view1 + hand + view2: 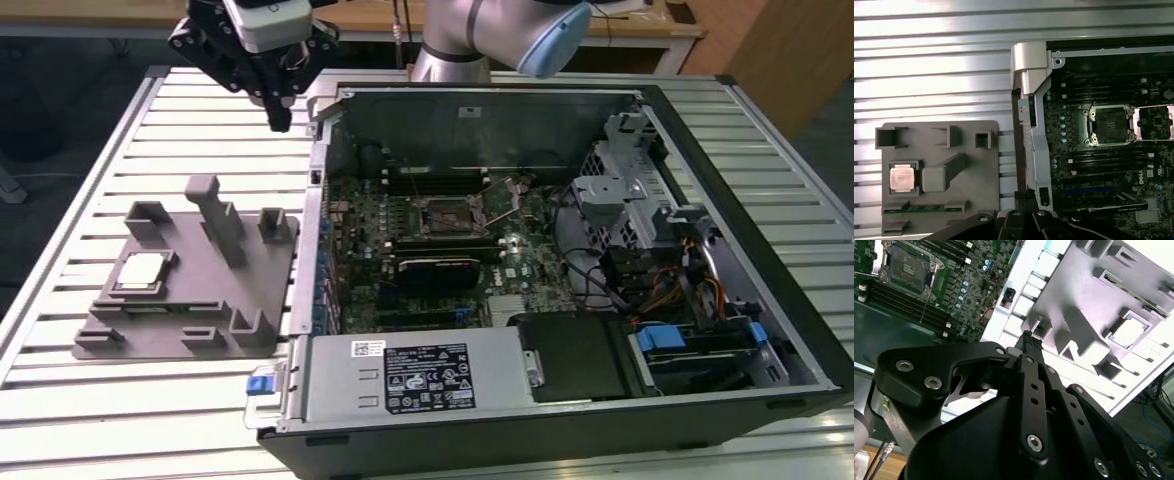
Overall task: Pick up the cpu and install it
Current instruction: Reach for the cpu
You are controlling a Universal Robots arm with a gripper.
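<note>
Grey fixture [200,330] sits on the slatted table [160,130], well below the gripper [278,118] and toward the exterior view's left of it. The cpu [143,271] lies flat in a square recess of that fixture, metal top up, untouched. Likely seated there so its pose is fixed for a pick. It is well apart from the gripper.

The gripper hangs high over the table, just beside the corner of the computer case [694,130]. In the second wrist view its fingertips [1027,337] look pressed together with nothing between them.

To the exterior view's right of the gripper, the case lies on its side, panel off, board facing up. The socket [1105,125] is bare, and its load frame [1153,123] is swung aside, presumably to take the chip. Install not yet done.
</note>
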